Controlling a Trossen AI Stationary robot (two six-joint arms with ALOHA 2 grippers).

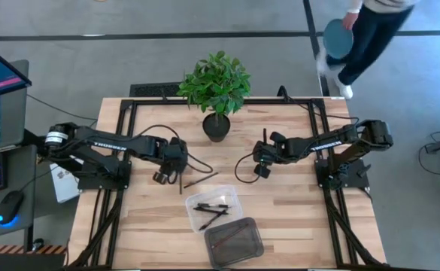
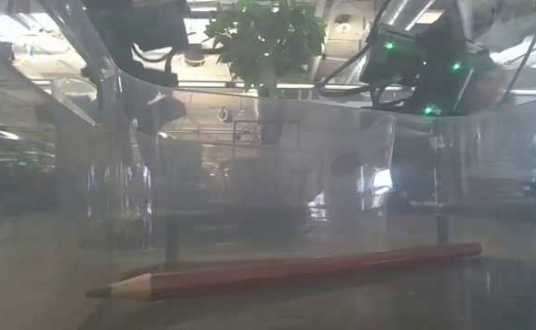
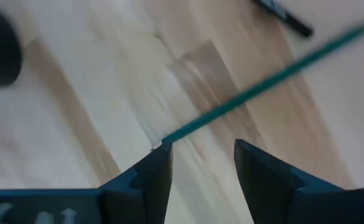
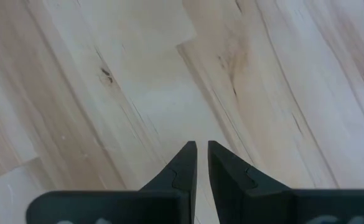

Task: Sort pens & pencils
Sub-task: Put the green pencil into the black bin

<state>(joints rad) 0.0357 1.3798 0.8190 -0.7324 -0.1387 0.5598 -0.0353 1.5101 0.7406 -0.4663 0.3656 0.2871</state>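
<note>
Left end effector (image 3: 197,165): fingers parted, holding nothing, over the desk (image 1: 295,218). Green pencil (image 3: 262,87): on the desk, its near end in line with one fingertip (image 3: 160,155) in view, running away from it; contact cannot be told. Pen (image 3: 284,17): beyond the pencil. Right end effector (image 4: 201,163): nearly closed, empty, over bare desk.

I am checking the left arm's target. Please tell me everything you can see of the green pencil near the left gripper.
The green pencil is a very slim, straight stick, plain green along its length. It lies flat on the bare wooden table, apart from the black pen beyond it. The left gripper is open, one finger at the pencil's near end in view; contact cannot be told. Its tip is not clear.
</note>
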